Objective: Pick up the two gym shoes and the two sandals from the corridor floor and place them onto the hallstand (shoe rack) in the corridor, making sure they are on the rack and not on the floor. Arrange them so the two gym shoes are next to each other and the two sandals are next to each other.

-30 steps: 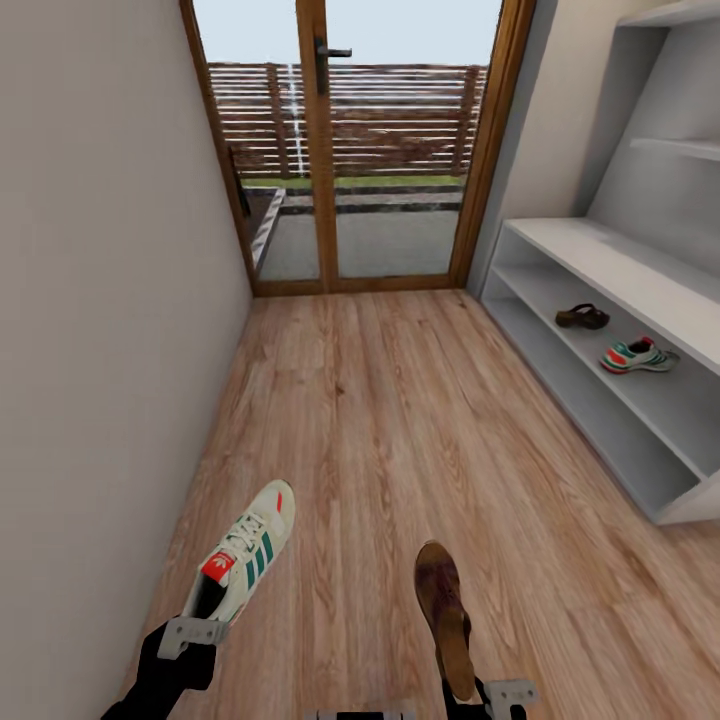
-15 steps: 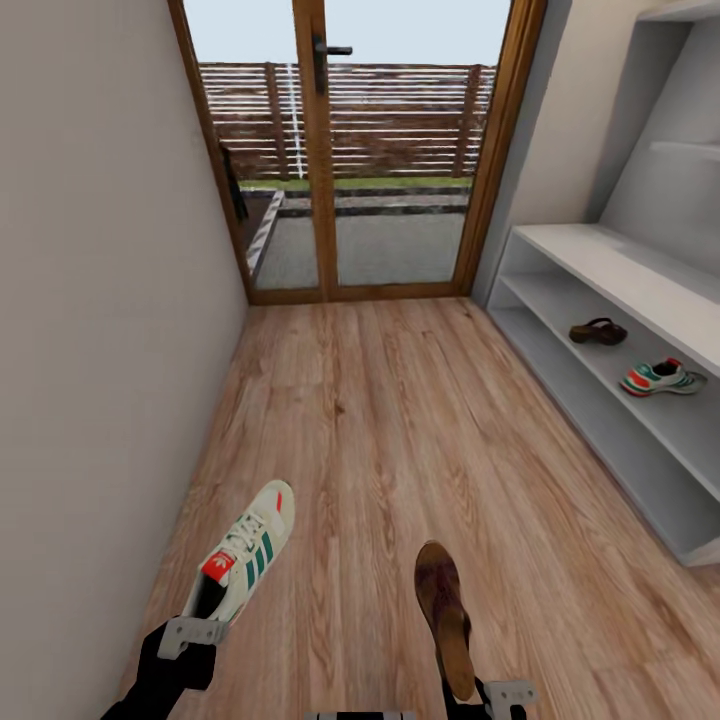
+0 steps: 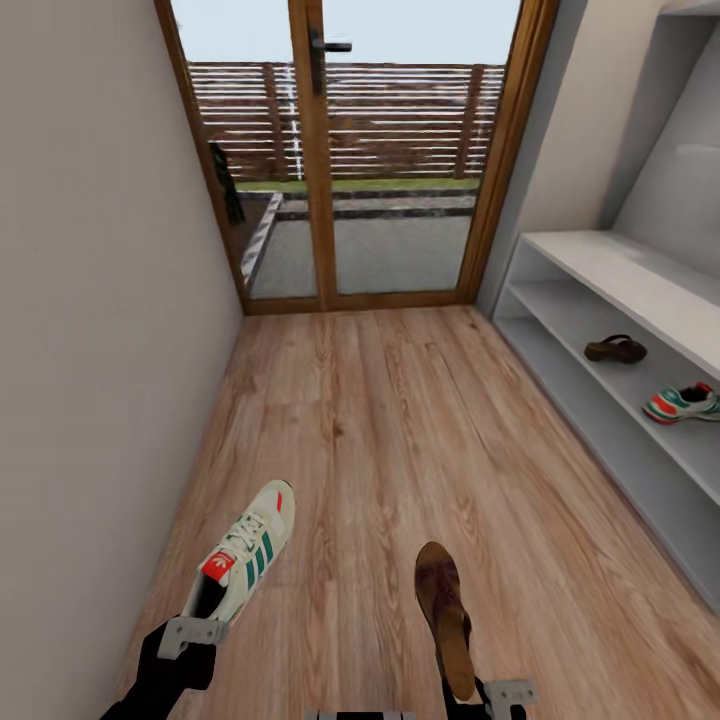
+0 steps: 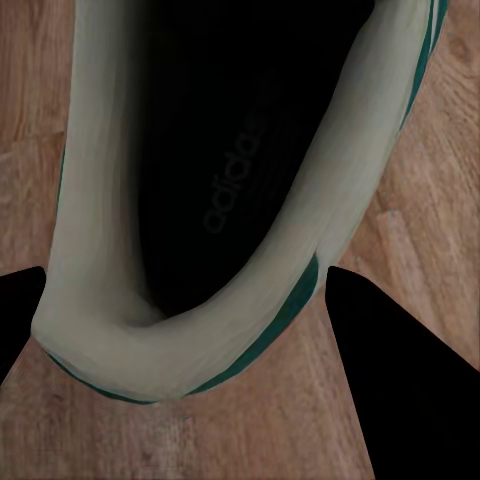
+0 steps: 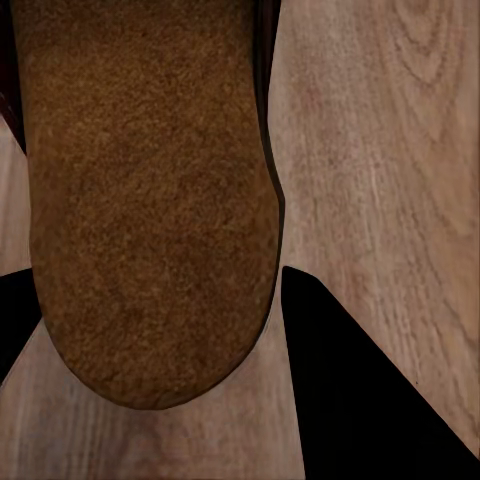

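My left gripper [image 3: 190, 632] is shut on the heel of a cream gym shoe [image 3: 245, 553] with green stripes, held above the corridor floor [image 3: 380, 420]. In the left wrist view the shoe's dark opening [image 4: 230, 190] sits between the black fingers [image 4: 400, 380]. My right gripper [image 3: 490, 690] is shut on a brown sandal [image 3: 445, 608]; its suede footbed [image 5: 150, 200] lies between the fingers [image 5: 350, 370]. On the right stands the pale hallstand [image 3: 620, 275]. Its lower shelf holds the other sandal [image 3: 615, 349] and the other gym shoe [image 3: 682, 403], a little apart.
A glass door in a wooden frame [image 3: 318, 150] closes the corridor's far end, with a slatted fence outside. A plain wall [image 3: 90, 300] runs along the left. Open plank floor lies between me and the door.
The camera has moved: the hallstand and the footwear on its shelf sit further right and lower in view, the door frame wider. Both held items stay fixed in my grippers.
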`<state>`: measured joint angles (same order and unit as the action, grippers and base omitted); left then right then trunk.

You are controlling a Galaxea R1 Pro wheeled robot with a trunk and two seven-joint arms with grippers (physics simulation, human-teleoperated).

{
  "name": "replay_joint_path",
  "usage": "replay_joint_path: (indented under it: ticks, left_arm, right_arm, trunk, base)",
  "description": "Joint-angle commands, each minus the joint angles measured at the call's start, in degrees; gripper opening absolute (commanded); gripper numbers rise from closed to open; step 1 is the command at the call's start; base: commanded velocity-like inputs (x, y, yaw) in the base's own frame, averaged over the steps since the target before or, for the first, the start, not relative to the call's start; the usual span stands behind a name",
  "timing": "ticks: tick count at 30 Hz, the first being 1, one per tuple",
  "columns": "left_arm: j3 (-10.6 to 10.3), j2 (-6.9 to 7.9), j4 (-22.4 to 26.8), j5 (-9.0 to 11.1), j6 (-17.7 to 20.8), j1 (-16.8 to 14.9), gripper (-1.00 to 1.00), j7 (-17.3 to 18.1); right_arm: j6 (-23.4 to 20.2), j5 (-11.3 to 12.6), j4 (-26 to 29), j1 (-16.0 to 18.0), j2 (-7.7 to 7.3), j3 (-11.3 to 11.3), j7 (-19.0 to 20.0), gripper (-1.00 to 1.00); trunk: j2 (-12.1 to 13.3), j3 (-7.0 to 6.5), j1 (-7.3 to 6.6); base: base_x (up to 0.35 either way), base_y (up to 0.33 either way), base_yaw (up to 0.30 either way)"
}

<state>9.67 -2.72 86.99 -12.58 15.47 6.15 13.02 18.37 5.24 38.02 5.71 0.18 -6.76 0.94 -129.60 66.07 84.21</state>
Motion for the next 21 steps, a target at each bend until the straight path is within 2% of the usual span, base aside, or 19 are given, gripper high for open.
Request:
replay_joint_path:
  ticks: [1, 12, 21]
  left_arm:
    - [0.0, 0.00, 0.0, 0.0, 0.0, 0.0, -1.00, 0.1]
    - [0.0, 0.00, 0.0, 0.0, 0.0, 0.0, -1.00, 0.1]
    - [0.1, 0.00, 0.0, 0.0, 0.0, 0.0, -1.00, 0.1]
  right_arm:
    - [0.0, 0.2, 0.0, 0.0, 0.00, 0.0, 0.0, -1.00]
    - [0.0, 0.2, 0.0, 0.0, 0.00, 0.0, 0.0, -1.00]
    - [0.0, 0.3, 0.0, 0.0, 0.00, -0.1, 0.0, -1.00]
  trunk:
    - [0.0, 0.00, 0.00]
    - [0.0, 0.00, 0.00]
    - [0.0, 0.00, 0.00]
  base:
    - [0.335, 0.000, 0.000]
    - [0.335, 0.003, 0.000]
    - [0.335, 0.081, 0.000]
